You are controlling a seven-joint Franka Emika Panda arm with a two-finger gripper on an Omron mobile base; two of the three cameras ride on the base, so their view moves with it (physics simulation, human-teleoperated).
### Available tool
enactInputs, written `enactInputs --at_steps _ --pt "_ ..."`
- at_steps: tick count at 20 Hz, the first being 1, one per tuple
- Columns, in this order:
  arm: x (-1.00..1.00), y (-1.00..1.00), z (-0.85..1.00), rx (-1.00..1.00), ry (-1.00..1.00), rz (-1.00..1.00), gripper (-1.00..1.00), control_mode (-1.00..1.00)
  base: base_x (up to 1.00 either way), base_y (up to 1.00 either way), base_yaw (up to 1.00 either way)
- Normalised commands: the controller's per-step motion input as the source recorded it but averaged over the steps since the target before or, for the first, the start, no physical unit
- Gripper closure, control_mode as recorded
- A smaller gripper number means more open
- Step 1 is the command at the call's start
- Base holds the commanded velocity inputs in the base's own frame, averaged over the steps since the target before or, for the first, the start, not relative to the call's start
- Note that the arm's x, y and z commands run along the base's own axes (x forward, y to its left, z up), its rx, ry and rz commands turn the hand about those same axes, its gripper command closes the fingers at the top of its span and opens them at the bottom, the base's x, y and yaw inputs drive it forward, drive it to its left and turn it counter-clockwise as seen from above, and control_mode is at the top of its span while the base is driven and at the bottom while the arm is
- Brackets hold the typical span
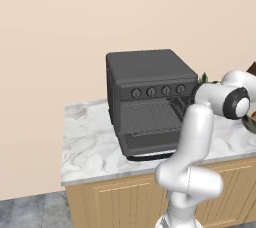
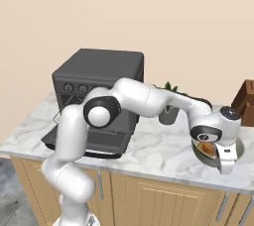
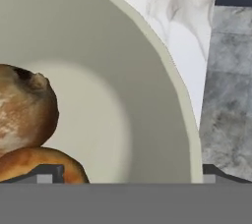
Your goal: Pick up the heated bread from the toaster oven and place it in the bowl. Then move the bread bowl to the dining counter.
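So the toaster oven (image 1: 150,99) stands open at left, rack bare, and the bread (image 3: 27,120) lies in the bowl (image 3: 147,95) (apparently two buns). The gripper (image 2: 224,163) hangs wide open over it, gripping nothing; carrying remains.

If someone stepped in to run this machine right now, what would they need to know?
Gripper: open, holding nothing, right over the bowl.
Bread: lying in the bowl, on the marble counter right of the toaster oven.
Toaster oven: door down, rack bare.
Done: bread moved into the bowl.
Left: grip the bowl and carry it to the dining counter.
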Motion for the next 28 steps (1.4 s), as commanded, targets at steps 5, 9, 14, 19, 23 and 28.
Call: enactInputs --at_steps 5,9,14,19,23,28 --pt "0.19 0.0 -0.24 0.0 0.0 -0.04 1.0 -1.0 0.0 0.0 0.0" --pt "0.03 0.02 -0.01 -0.06 0.0 0.0 1.0 -1.0 0.0 0.0 0.0" --pt "0.0 0.03 -0.04 -0.06 0.01 0.0 1.0 -1.0 0.0 0.0 0.0" --pt "-0.06 0.1 -0.24 -0.05 0.0 0.0 1.0 -1.0 0.0 0.0 0.0" --pt "-0.15 0.15 0.1 0.0 -0.14 0.0 1.0 -1.0 0.0 0.0 0.0" --pt "-0.13 0.29 0.62 0.0 -0.27 -0.07 1.0 -1.0 0.0 0.0 0.0"
